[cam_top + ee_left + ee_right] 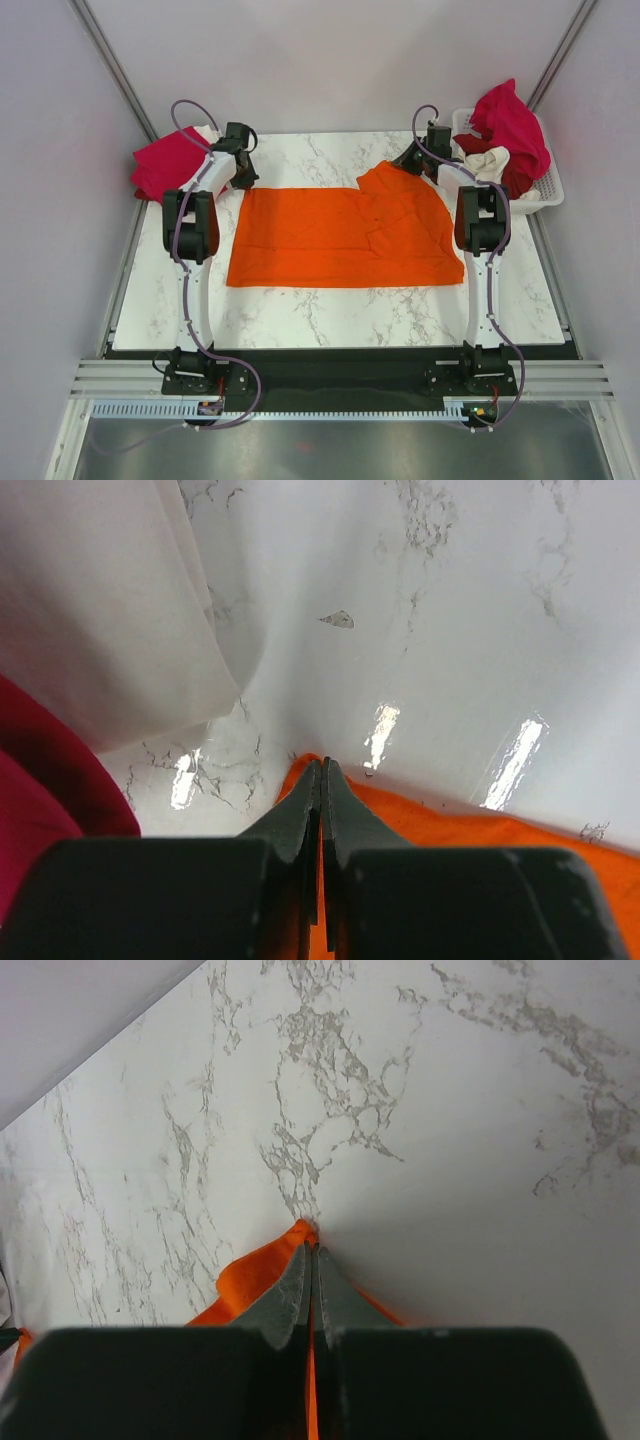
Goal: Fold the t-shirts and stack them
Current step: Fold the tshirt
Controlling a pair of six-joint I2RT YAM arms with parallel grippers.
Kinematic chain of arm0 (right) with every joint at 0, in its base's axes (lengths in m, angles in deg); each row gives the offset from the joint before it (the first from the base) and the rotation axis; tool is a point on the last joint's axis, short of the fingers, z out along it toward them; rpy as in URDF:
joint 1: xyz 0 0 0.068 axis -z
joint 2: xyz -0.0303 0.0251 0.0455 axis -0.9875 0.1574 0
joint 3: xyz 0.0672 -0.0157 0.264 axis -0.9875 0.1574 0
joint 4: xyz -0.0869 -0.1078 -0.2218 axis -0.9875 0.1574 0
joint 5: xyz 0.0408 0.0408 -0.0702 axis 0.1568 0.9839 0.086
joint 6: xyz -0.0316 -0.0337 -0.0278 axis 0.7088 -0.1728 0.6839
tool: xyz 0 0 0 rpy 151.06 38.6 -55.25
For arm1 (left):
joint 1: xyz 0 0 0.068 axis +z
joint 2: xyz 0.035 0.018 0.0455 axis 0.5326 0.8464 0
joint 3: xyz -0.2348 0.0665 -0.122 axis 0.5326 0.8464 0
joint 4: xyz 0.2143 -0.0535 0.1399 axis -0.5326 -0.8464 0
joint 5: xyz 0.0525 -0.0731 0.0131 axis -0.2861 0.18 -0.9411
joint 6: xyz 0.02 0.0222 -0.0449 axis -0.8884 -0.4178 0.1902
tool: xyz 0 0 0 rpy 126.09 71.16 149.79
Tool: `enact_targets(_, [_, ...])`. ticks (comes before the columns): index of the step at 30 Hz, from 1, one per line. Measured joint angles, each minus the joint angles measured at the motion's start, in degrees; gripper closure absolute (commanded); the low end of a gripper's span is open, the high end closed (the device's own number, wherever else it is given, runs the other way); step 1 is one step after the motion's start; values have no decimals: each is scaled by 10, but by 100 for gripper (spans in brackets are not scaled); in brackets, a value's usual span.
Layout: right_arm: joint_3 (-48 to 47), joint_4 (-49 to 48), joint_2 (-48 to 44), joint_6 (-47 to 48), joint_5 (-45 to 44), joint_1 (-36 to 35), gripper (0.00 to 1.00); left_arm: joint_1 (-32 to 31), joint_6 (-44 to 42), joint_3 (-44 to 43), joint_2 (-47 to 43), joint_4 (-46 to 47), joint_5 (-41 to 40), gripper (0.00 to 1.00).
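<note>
Marble table [330,310], orange t-shirt [340,240] corners pinched in left gripper [321,764], right gripper [310,1230]

The top external camera sits high above and behind the arm bases, looking down and forward over the whole marble table [330,320], with the bases at 6 o'clock and the far wall at 12. The left wrist camera rides just behind the left gripper [322,770], very close to the tabletop, facing along its fingers at a corner of the orange t-shirt [340,240] at about 10 o'clock in the overhead view. The right wrist camera looks likewise past the right gripper [311,1250] at the corner near 1 o'clock. All three views share the orange cloth and the marble around it.
</note>
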State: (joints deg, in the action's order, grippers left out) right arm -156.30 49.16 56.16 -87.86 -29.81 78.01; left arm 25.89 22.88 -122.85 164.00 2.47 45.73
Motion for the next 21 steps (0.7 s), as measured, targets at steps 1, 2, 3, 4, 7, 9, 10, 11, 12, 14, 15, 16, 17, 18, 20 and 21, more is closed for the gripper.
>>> enact_targets(1, [0, -1, 0, 0, 1, 0, 100, 0, 0, 0, 0, 0, 1, 98])
enact_targets(2, [1, -2, 0, 0, 2, 1, 100, 0, 0, 0, 0, 0, 1, 98])
enact_targets(3, [1, -2, 0, -1, 3, 1, 100, 0, 0, 0, 0, 0, 1, 98])
enact_targets(4, [1, -3, 0, -2, 3, 1, 100, 0, 0, 0, 0, 0, 1, 98])
enact_targets(7, [2, -3, -1, -4, 8, 2, 100, 0, 0, 3, 0, 1, 1, 98])
enact_targets(9, [13, -4, -8, -4, 12, 2, 100, 0, 0, 10, -5, 1, 0, 98])
enact_targets(10, [23, -3, -15, -4, 14, 2, 100, 0, 0, 16, -10, 1, 1, 98])
enact_targets(11, [33, -2, -22, -4, 14, 2, 100, 0, 0, 21, -15, 0, 1, 98])
enact_targets(12, [45, -2, -32, -5, 16, 2, 100, 0, 0, 28, -22, -1, 3, 98])
enact_targets(14, [63, -1, -52, -8, 19, 2, 100, 0, -1, 39, -36, -3, 14, 98])
enact_targets(15, [68, -1, -59, -10, 22, 2, 100, 0, -1, 43, -43, -4, 18, 98])
enact_targets(16, [71, -1, -69, -12, 26, 2, 100, 0, -1, 47, -49, -4, 22, 98])
enact_targets(17, [75, -2, -80, -15, 29, 2, 100, 0, -1, 51, -58, -4, 26, 98])
enact_targets(18, [78, -2, -91, -16, 31, 2, 100, 0, -2, 56, -67, -4, 28, 98])
enact_targets(20, [87, -3, -116, -17, 35, 2, 100, 0, -5, 61, -82, -4, 29, 98])
enact_targets(21, [91, -2, -128, -17, 37, 2, 100, 0, -6, 63, -90, -4, 29, 98])
